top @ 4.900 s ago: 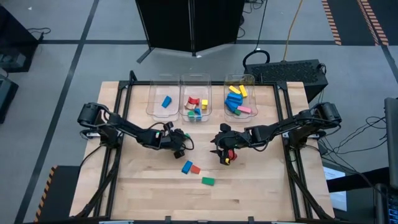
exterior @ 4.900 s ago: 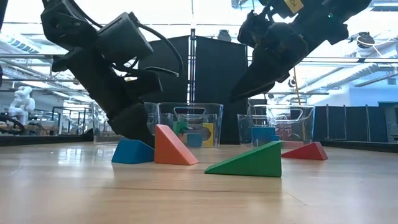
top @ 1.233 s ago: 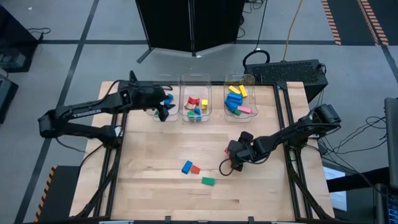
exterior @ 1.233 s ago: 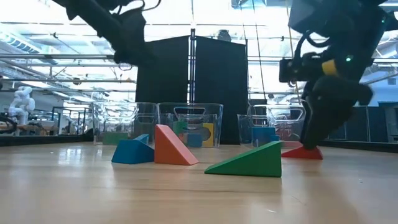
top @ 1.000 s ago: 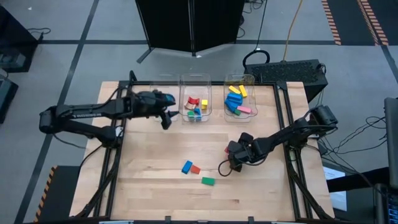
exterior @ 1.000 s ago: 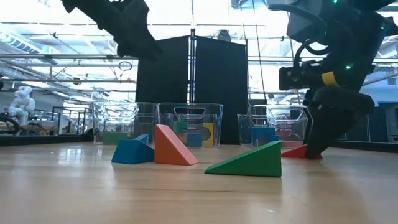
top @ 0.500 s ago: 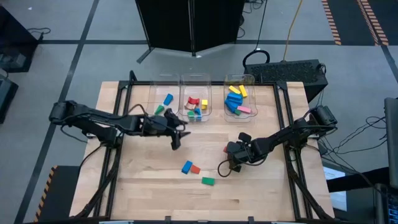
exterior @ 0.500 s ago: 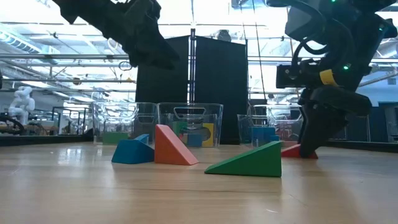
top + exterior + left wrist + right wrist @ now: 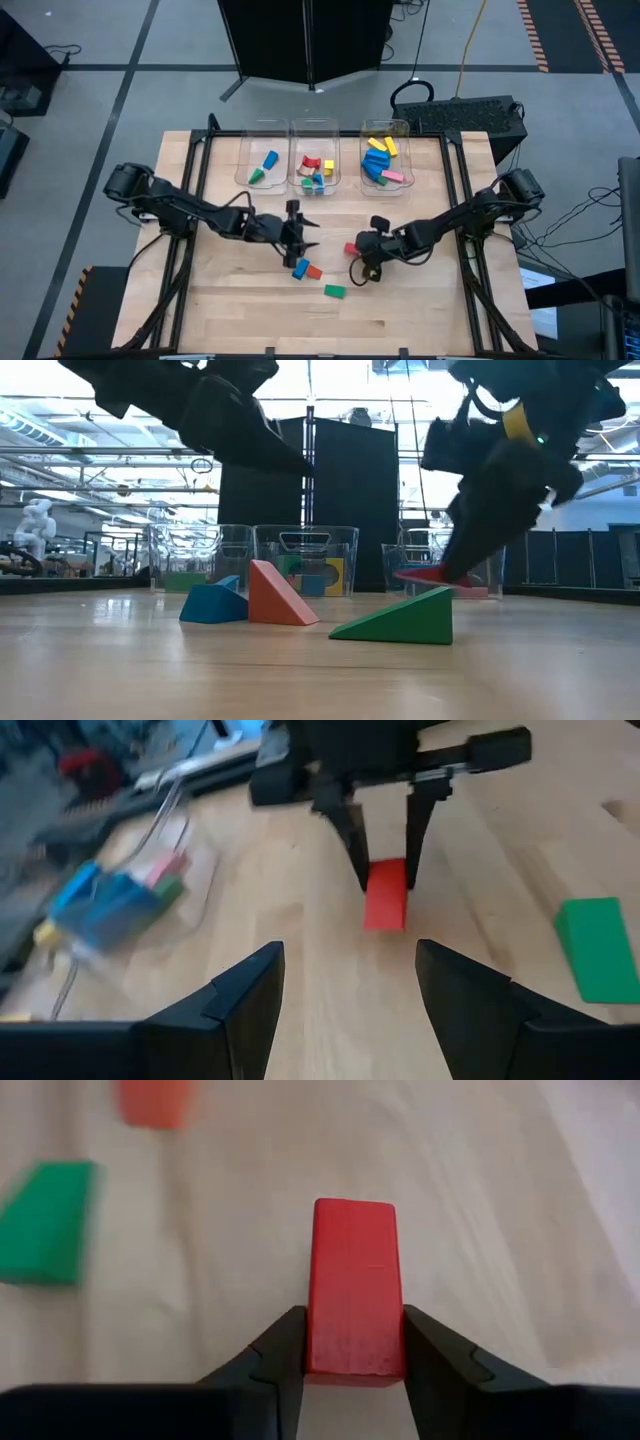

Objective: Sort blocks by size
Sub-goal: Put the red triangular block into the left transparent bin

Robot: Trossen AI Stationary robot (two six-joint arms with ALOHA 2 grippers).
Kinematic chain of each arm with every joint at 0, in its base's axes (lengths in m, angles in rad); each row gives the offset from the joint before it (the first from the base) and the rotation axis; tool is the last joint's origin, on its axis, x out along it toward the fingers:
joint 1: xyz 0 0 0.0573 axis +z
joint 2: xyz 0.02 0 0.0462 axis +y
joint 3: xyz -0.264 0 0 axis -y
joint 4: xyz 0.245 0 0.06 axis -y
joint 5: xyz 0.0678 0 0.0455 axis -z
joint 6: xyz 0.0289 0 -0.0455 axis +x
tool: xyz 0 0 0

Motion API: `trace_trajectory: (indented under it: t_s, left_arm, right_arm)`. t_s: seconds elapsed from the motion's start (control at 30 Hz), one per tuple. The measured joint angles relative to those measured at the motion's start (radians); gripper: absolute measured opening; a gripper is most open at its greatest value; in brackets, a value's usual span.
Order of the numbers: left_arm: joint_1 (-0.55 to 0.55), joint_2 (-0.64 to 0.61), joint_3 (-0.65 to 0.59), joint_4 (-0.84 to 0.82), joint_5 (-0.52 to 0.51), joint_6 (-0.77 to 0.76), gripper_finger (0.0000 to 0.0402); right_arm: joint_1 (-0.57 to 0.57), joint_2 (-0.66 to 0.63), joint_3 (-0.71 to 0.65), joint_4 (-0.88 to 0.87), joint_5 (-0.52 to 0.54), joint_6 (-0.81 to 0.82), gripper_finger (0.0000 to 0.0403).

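Across the wooden desk, three clear bins line the upper centre of the high view, already part-filled. My right hand, just right of centre, is clamped on a red block, lifted clear of the desk; its long axis runs straight out from the fingers. My left hand, fingers apart and empty, hovers nearest the blue block, directly above it in frame, beside orange and green wedges.
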Motion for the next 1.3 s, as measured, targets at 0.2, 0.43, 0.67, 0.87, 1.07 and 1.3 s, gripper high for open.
trace_trajectory:
  t_s: [0.2,0.43,0.67,0.87,1.07,1.3]
  left_arm:
    - [-0.054,0.025,0.000,0.050,0.010,0.133,0.0228]
    - [-0.123,0.025,0.001,0.049,0.012,0.314,0.0228]
    - [-0.135,0.025,0.001,0.050,0.012,0.356,0.0228]
    - [-0.135,0.025,0.001,0.087,0.012,0.432,0.0227]
    - [-0.134,0.025,0.002,0.097,0.017,0.533,0.0198]
    - [-0.134,0.025,0.002,0.105,0.048,0.540,0.0173]
  right_arm:
    - [-0.024,-0.005,0.000,0.196,-0.131,-0.083,0.0117]
    - [-0.067,-0.005,0.000,0.385,-0.280,-0.143,0.0119]
    - [-0.099,-0.005,0.000,0.560,-0.370,-0.154,0.0119]
    - [-0.113,-0.001,0.001,0.588,-0.371,-0.153,0.0119]
    - [-0.113,-0.001,0.001,0.614,-0.371,-0.154,0.0120]
    - [-0.113,-0.001,0.002,0.642,-0.370,-0.178,0.0120]
